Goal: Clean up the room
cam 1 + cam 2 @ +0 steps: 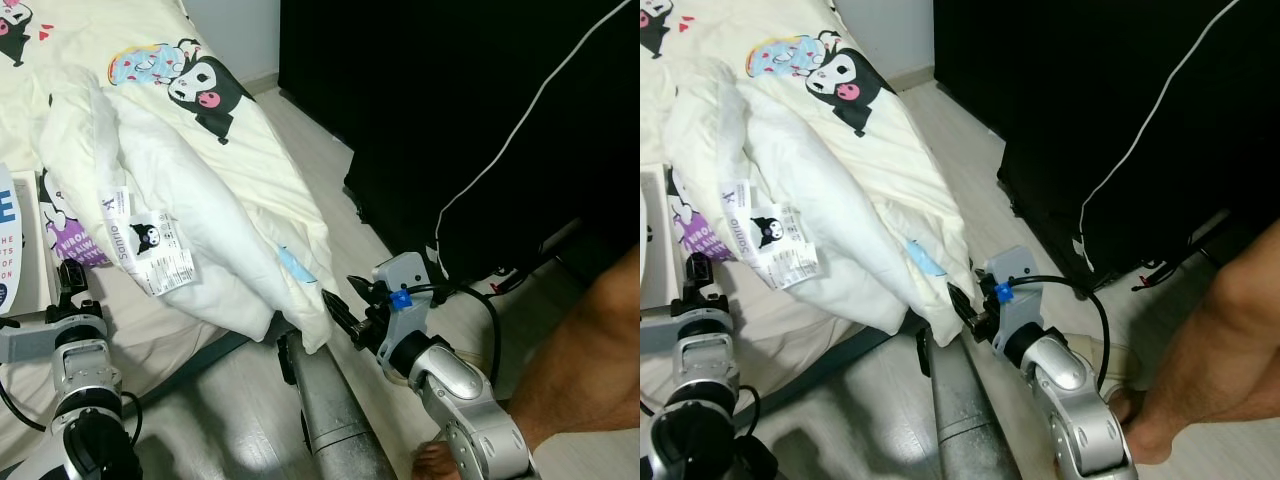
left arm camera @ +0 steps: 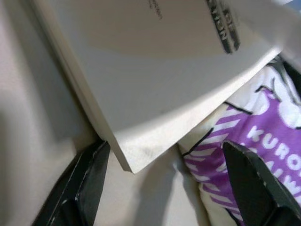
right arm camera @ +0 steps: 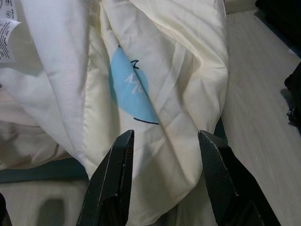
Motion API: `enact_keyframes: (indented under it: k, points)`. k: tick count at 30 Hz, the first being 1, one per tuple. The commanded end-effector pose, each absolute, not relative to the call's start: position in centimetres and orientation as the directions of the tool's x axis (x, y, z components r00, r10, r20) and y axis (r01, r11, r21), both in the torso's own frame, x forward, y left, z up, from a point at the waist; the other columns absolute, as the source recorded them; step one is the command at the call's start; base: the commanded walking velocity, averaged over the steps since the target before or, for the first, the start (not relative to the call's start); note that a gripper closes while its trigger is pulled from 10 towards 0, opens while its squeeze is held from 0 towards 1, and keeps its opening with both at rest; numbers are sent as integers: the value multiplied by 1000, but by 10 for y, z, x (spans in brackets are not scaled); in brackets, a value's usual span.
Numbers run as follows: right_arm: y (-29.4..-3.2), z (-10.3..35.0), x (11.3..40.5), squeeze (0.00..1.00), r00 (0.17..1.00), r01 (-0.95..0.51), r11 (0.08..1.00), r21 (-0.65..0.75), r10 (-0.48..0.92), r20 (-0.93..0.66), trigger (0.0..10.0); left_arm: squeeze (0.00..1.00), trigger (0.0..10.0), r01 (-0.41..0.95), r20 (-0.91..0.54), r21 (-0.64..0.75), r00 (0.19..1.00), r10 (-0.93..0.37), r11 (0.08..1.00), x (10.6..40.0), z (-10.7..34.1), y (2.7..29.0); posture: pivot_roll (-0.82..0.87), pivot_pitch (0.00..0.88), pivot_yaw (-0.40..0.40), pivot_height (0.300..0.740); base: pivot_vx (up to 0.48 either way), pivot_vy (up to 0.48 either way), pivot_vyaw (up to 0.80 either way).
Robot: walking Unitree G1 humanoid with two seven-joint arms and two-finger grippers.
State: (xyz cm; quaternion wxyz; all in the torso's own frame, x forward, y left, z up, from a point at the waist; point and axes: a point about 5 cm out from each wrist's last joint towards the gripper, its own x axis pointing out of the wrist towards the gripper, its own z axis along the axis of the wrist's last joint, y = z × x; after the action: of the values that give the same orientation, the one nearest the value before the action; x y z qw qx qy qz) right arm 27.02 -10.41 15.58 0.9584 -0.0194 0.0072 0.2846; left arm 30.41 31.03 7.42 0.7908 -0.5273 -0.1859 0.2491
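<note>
the blanket (image 1: 215, 215) is the big cream one with cartoon pictures, lying in a bunched heap on the bed (image 1: 150, 345), with one corner hanging off the edge toward the floor (image 1: 400, 220). the right claw (image 3: 162, 176) is right at that hanging corner, at about 5 o'clock from the heap. its two black fingers (image 3: 115, 174) are spread apart with the cream cloth just ahead of their tips, not pinched yet. going out from there, a blue patch on the cloth sits just up and left of the claw at 10 o'clock. a white tag (image 1: 150, 245) lies farther off at 10 o'clock. a person's leg (image 1: 590, 360) stands near, at 3 o'clock.

the left claw (image 2: 164, 183) is open too, over by a book (image 2: 155, 80) and some purple print.

i think the blanket is soft, floppy and light. it will sag and slide, so grab a thick fold at the corner.
</note>
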Motion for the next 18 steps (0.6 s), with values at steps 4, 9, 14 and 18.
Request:
enact_keyframes:
  k: [4, 9, 14, 18]
  points:
    - [-106, 155, 267, 0, 837, -547, 836, -31, 547, -35, 10000, 0, 10000, -342, -173, -919, 796, 580, 196, 272, 27, 306, -407, 458, -119, 520, 0, 0, 0]
    - [-106, 156, 268, 0, 837, -547, 837, -31, 546, -33, 10000, 0, 10000, -403, -198, -893, 754, 627, 202, 255, 19, 317, -394, 453, -119, 520, 0, 0, 0]
    - [-106, 158, 269, 0, 834, -552, 834, -29, 551, -30, 10000, 0, 10000, -516, -222, -821, 683, 696, 244, 236, 15, 334, -391, 450, -122, 520, 0, 0, 0]
    - [-106, 159, 269, 0, 834, -552, 833, -26, 552, -27, 10000, 0, 10000, -610, -247, -742, 635, 732, 279, 228, 16, 342, -386, 450, -121, 520, 0, 0, 0]
